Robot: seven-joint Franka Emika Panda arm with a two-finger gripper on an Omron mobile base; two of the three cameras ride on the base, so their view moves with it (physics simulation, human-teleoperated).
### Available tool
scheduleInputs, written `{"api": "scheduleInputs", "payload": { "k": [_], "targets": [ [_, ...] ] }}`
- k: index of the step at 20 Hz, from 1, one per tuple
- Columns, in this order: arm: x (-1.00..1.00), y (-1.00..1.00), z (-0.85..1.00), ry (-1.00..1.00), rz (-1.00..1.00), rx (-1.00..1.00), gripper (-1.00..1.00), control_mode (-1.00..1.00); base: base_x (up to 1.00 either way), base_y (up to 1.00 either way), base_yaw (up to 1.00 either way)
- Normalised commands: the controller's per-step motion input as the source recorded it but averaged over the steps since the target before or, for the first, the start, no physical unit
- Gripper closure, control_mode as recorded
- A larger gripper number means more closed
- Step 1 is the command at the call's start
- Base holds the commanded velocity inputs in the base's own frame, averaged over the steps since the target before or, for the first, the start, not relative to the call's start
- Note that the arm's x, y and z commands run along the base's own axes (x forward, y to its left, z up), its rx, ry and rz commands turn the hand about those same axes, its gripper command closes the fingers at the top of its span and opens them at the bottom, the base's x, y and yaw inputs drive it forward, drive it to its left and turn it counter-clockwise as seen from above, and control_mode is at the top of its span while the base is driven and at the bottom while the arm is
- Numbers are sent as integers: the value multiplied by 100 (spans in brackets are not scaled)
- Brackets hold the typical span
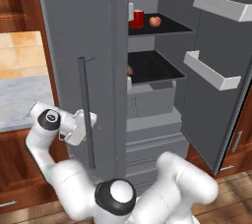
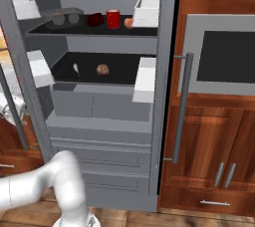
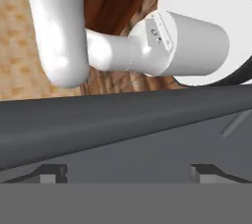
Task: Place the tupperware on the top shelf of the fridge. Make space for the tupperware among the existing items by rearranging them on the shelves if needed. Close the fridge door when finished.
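Tupperware (image 2: 63, 18) sits at the left end of the top shelf (image 2: 94, 31) inside the fridge (image 2: 99, 111), shallow grey tub, contents hard to make out. Right of it on the same board: dark red lump (image 2: 94, 20), red can (image 2: 113, 19), red-orange apple (image 2: 129, 22). Lower shelf (image 2: 94, 74) holds a white slender piece (image 2: 76, 68) and a brown round lump (image 2: 103, 69), well apart. Right door swung open, white door bins (image 1: 211, 70) on its inner face. Left door stands partly shut with its long bar handle (image 1: 86, 112).

Arm folded low, elbow by the floor, forearm reaching up-left; claw (image 1: 91, 122) right at the left door's bar handle, low on it. In the hand view the finger tips (image 3: 49, 173) stand wide apart, nothing between them, grey door surface just ahead. No readable writing anywhere.
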Motion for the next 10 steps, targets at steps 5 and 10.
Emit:
{"api": "scheduleInputs", "payload": {
  "k": [5,10],
  "targets": [
    [11,-95,10,-28,49,27,-100,-100,0,0,0],
    [27,-67,2,-23,60,13,-100,-100,0,0,0]
  ]
}}
